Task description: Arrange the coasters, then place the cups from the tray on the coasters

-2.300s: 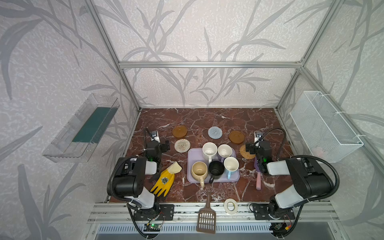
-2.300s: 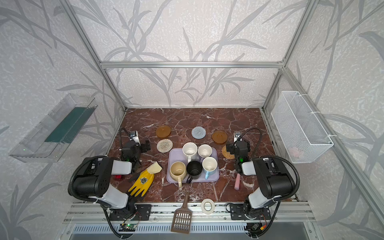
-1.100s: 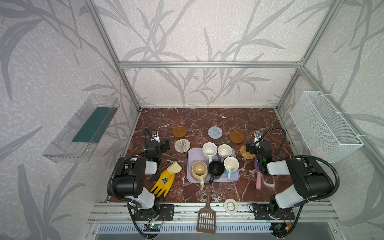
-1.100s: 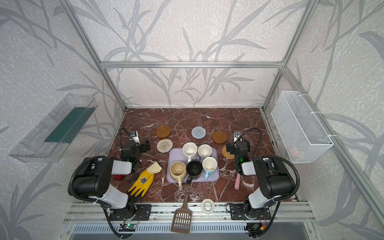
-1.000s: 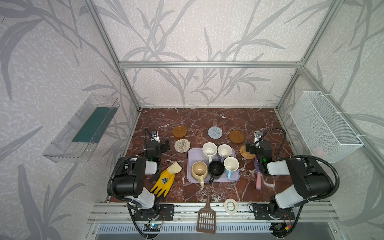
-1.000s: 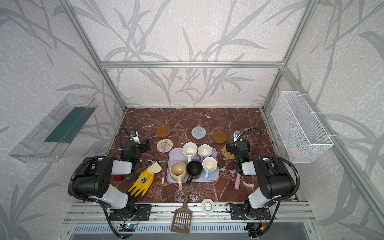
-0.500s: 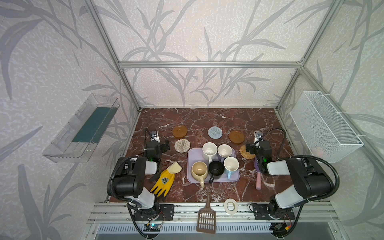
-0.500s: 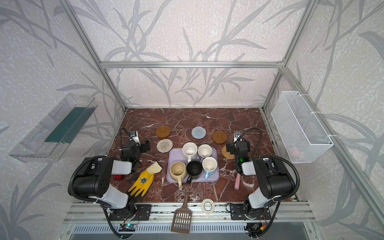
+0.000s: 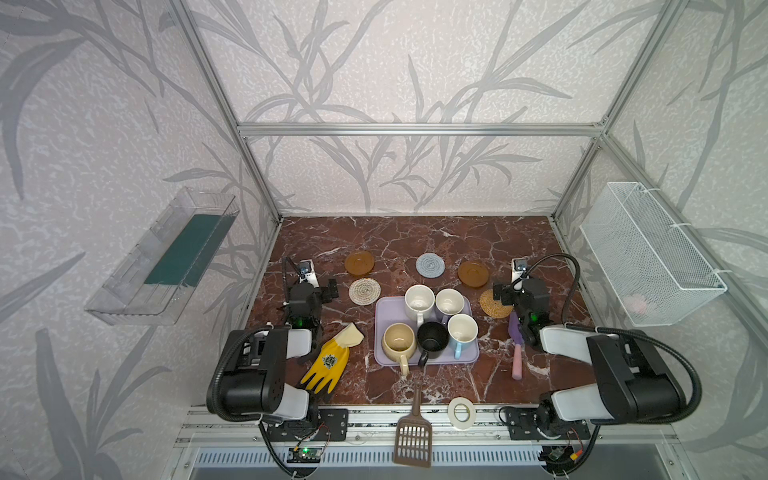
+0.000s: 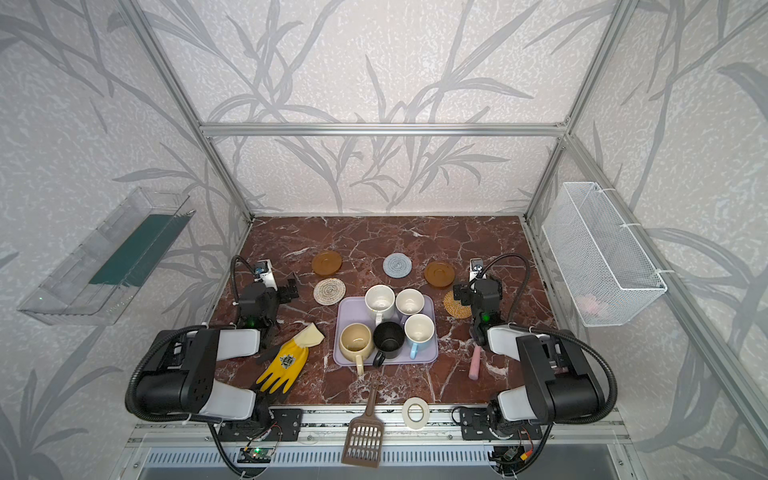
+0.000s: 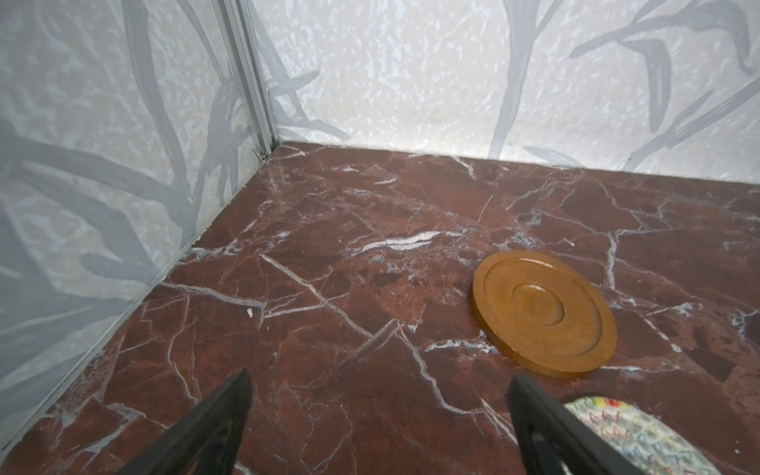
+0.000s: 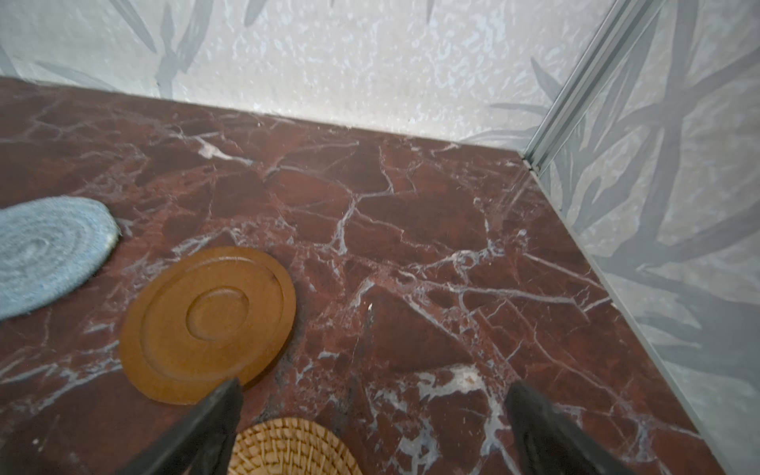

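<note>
Five cups stand on the lavender tray (image 9: 381, 332) in both top views: speckled off-white (image 9: 419, 298), lavender (image 9: 449, 301), beige-yellow (image 9: 398, 341), black (image 9: 432, 338), light blue (image 9: 462, 330). The coasters lie behind and beside the tray: amber (image 9: 359, 262), grey-blue (image 9: 430, 264), amber (image 9: 473, 273), cream woven (image 9: 364, 291), tan rattan (image 9: 492, 303). My left gripper (image 9: 329, 290) (image 11: 380, 376) is open and empty over bare marble, left of the cream coaster (image 11: 629, 432). My right gripper (image 9: 500, 293) (image 12: 374, 384) is open and empty, just above the rattan coaster (image 12: 292, 448).
A yellow glove (image 9: 328, 361) lies left of the tray and a pink-handled tool (image 9: 516, 353) right of it. A brown scoop (image 9: 413, 432) and a white tape roll (image 9: 461, 412) sit at the front edge. A wire basket (image 9: 648, 253) and a clear bin (image 9: 166, 257) hang on the side walls.
</note>
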You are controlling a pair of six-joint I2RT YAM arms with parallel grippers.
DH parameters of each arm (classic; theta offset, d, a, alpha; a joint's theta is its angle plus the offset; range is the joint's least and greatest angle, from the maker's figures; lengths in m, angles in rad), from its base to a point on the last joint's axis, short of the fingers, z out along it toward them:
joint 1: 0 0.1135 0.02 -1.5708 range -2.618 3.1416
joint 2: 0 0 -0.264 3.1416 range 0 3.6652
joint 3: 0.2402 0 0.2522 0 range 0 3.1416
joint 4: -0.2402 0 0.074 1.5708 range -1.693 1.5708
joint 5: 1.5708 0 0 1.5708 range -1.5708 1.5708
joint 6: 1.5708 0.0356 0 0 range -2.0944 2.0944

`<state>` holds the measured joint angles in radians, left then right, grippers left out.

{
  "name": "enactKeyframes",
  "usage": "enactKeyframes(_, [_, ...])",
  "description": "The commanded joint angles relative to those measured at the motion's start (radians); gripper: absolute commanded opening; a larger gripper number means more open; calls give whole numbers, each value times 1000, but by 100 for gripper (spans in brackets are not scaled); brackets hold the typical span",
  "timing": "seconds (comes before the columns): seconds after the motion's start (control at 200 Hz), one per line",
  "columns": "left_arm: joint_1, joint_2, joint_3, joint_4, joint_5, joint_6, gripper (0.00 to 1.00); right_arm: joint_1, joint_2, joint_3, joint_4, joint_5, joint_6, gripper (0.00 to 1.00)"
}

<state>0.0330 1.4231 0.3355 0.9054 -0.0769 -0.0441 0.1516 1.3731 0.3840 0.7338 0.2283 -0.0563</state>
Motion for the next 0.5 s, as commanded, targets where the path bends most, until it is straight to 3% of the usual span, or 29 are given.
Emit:
enactKeyframes(0.0, [-3,-110,0,-100,-20,5,99,1,-127,29,-148,-12,25,99])
enactKeyframes(0.075, [-4,-208,38,-245,-46,-42,99,1,-232,59,-293,-37,58,99])
enactKeyframes(0.15, [-5,-288,89,-370,-4,-48,99,0,-310,93,-419,-46,116,99])
enactKeyframes(0.35, [-7,-420,241,-668,0,-307,99,0,-458,156,-651,-155,209,99])
enactKeyframes(0.495, [-10,-446,301,-754,136,-452,99,2,-494,194,-738,-295,258,99])
